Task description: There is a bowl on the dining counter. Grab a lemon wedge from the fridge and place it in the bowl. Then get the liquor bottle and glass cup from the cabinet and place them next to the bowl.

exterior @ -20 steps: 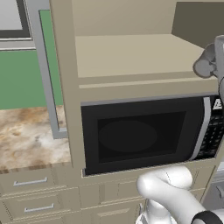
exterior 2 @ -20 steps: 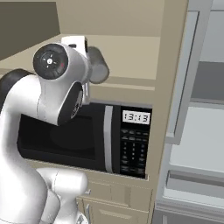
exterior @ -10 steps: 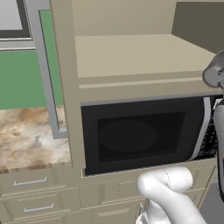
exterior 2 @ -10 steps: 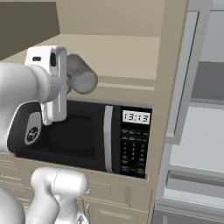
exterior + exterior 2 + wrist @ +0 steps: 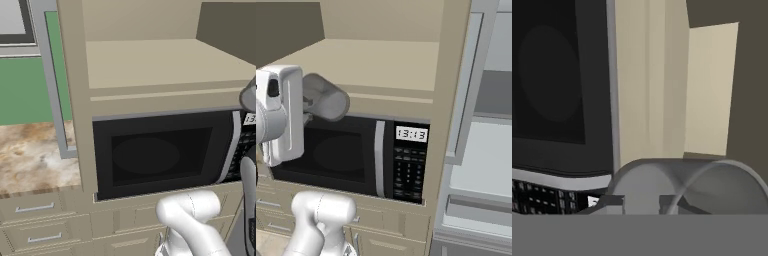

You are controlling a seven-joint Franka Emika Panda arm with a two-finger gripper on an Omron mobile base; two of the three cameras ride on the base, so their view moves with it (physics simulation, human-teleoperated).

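Note:
A clear grey glass cup [image 5: 326,97] lies on its side in my gripper [image 5: 307,106], which is shut on it in front of the microwave's top edge. In the hand view the cup [image 5: 687,184] spans the bottom of the picture between the fingertips, its round rim towards the camera. Its grey edge [image 5: 250,95] also pokes in at the right of the left base view. The cabinet shelf [image 5: 381,57] above the microwave is bare. The bowl, the lemon wedge and the liquor bottle are out of view.
A black microwave [image 5: 150,155] with a keypad [image 5: 408,172] is built into the beige cabinet. Drawers [image 5: 35,207] run below it. A marble counter [image 5: 30,155] lies to the left. A grey-framed open door [image 5: 466,85] stands to the right.
The arm has swung away from the shelf with the cup, and the hand has turned and dropped a little. The scene behind has stayed put.

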